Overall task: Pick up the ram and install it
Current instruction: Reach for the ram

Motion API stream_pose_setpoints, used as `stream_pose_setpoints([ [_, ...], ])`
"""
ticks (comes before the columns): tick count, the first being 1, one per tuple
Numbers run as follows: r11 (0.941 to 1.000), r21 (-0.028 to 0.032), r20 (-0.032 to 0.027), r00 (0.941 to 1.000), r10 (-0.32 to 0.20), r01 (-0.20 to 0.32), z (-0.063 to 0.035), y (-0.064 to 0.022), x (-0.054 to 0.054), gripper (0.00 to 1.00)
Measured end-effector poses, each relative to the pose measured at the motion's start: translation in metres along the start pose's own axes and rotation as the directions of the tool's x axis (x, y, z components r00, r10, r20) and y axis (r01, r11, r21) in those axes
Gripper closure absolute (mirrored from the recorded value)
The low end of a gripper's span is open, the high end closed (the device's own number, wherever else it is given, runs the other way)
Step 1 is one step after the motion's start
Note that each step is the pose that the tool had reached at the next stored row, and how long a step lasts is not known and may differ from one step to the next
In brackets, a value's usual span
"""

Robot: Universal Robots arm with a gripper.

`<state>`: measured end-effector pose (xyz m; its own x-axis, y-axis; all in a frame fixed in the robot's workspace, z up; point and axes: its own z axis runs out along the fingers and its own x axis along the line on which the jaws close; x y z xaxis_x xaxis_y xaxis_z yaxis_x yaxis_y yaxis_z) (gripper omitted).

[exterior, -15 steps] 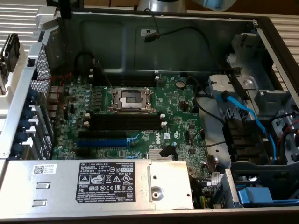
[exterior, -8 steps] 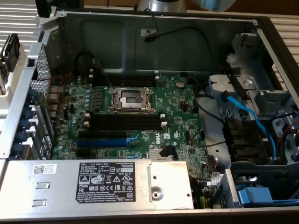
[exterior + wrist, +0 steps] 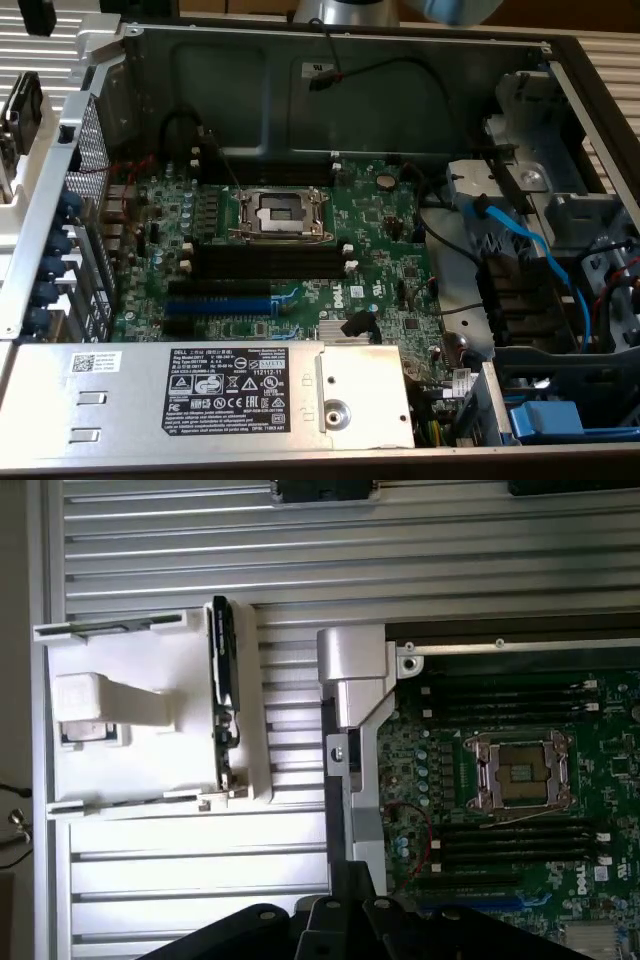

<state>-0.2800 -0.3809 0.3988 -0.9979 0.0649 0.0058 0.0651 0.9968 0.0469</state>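
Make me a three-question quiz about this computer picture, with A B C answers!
1. Where is the ram? A in a white holder outside the case; B inside the case; C on the floor.
2. What colour is the motherboard? A red; B green; C white.
3. The memory slots are: A empty; B full; C covered.
Answers: 1 A, it sits in the holder beside the case; 2 B, the board is green; 3 A, nothing sits in them.
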Motion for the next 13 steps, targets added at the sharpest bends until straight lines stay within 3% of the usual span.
stream_pose_setpoints([
  [13,1.0,0.0,-0.0001,1.0,0.0,0.0,0.0003,-0.0038,0.059,0.9],
])
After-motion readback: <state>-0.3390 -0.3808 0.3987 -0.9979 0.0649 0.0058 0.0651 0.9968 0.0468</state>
